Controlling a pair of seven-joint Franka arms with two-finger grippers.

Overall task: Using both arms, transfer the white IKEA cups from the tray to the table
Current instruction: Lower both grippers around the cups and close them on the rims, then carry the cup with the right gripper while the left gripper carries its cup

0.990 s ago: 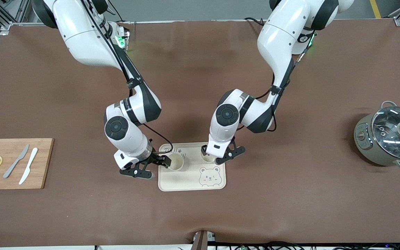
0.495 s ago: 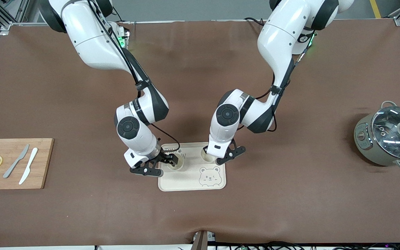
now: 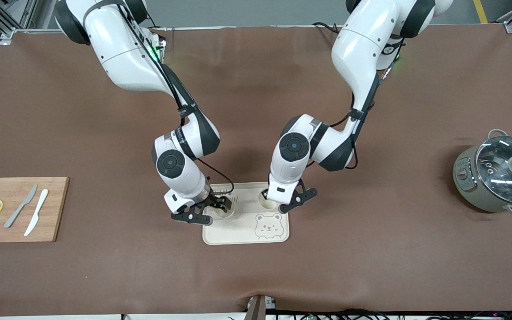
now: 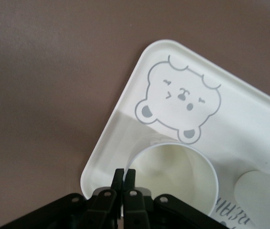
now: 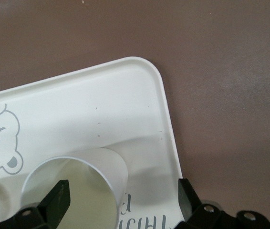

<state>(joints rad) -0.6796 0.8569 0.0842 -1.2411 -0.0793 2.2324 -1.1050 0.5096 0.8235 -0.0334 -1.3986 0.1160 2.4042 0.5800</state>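
Note:
Two cream-white cups stand on the bear-printed tray [image 3: 238,231]. My left gripper [image 3: 268,199] is over the cup [image 3: 266,204] at the tray's left-arm end. In the left wrist view its fingers [image 4: 124,172] are shut, pinching that cup's [image 4: 178,171] rim. My right gripper [image 3: 221,205] is at the other cup [image 3: 221,213], toward the right arm's end. In the right wrist view it [image 5: 121,198] is open wide. One finger [image 5: 56,200] is inside that cup [image 5: 77,191] and the other stands outside its wall, over the tray [image 5: 77,105].
A wooden cutting board [image 3: 51,209] with two lemon slices, a grey knife and a white knife lies at the right arm's end. A grey pot with a glass lid [image 3: 498,178] stands at the left arm's end. The tray [image 4: 249,119] lies on the brown table mat.
The right arm has swung toward the tray's middle, bringing its gripper from the tray's edge over its cup. The left arm and its cup have barely moved.

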